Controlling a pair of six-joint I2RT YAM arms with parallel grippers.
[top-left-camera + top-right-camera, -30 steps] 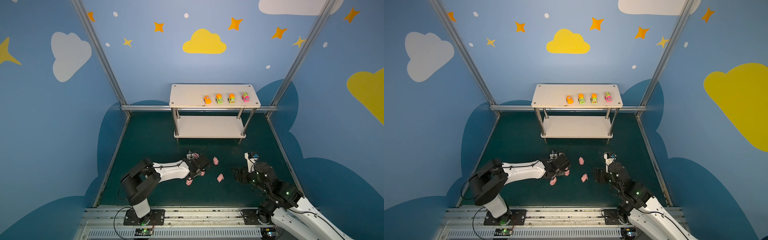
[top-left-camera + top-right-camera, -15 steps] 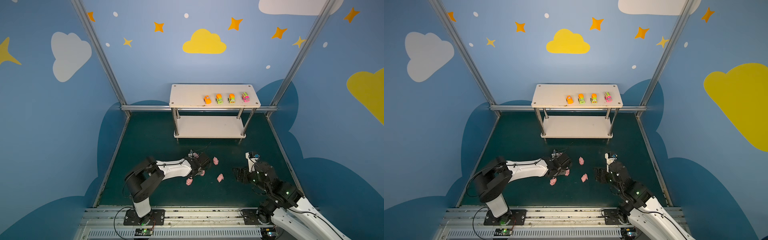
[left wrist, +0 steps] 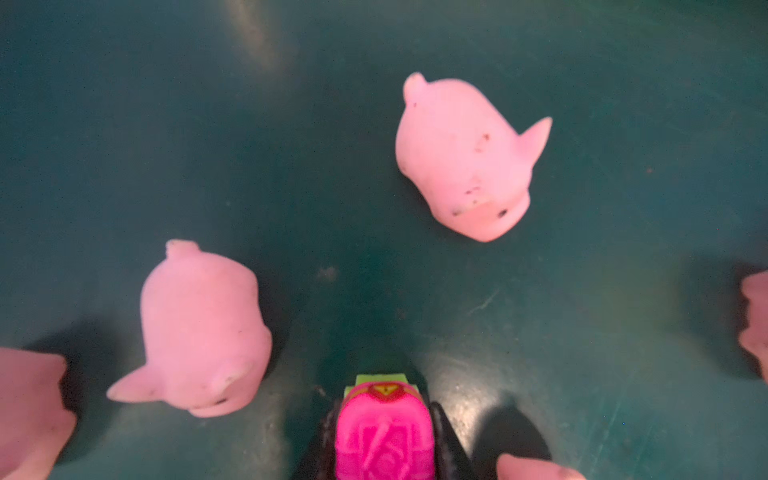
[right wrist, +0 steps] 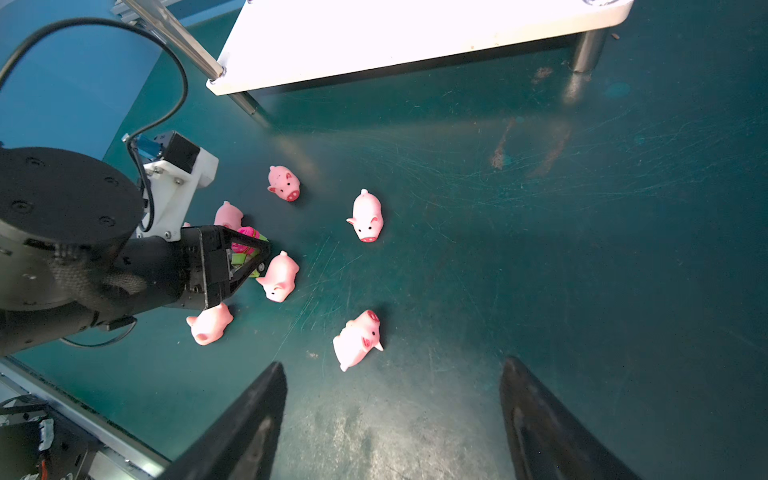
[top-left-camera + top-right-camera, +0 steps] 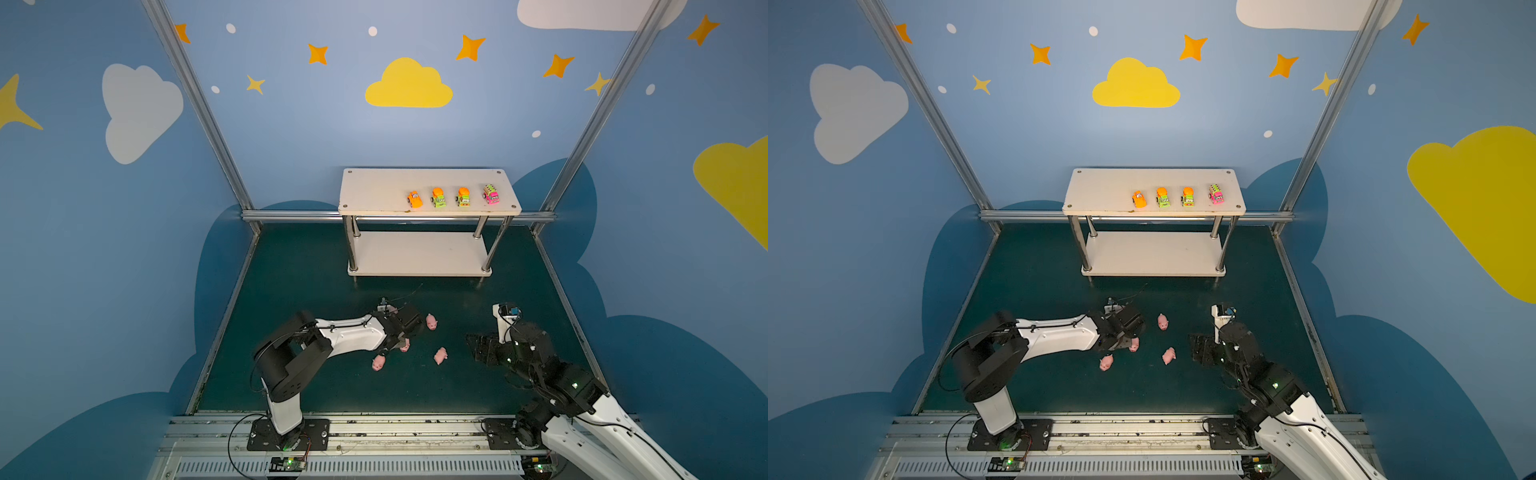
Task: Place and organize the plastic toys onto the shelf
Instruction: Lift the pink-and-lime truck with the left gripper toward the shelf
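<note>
Gripping the pink car (image 3: 384,436) amid the pigs (image 3: 203,328), our left hand (image 4: 249,257) is clamped tight, bound we reckon for the shelf (image 5: 374,187); right hand (image 4: 390,370) hangs open.

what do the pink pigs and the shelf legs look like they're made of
Pink pigs: probably soft rubbery plastic, matte; rounded moulded bodies, no glare.
Shelf legs: polished metal tube, likely chrome; bright mirror-like reflections along them.

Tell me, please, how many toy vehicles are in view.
5. Four stand in a row on the shelf's top board: an orange car, two green-orange trucks and a pink truck. The fifth vehicle is clamped in the left gripper. The left arm could hide another.
</note>
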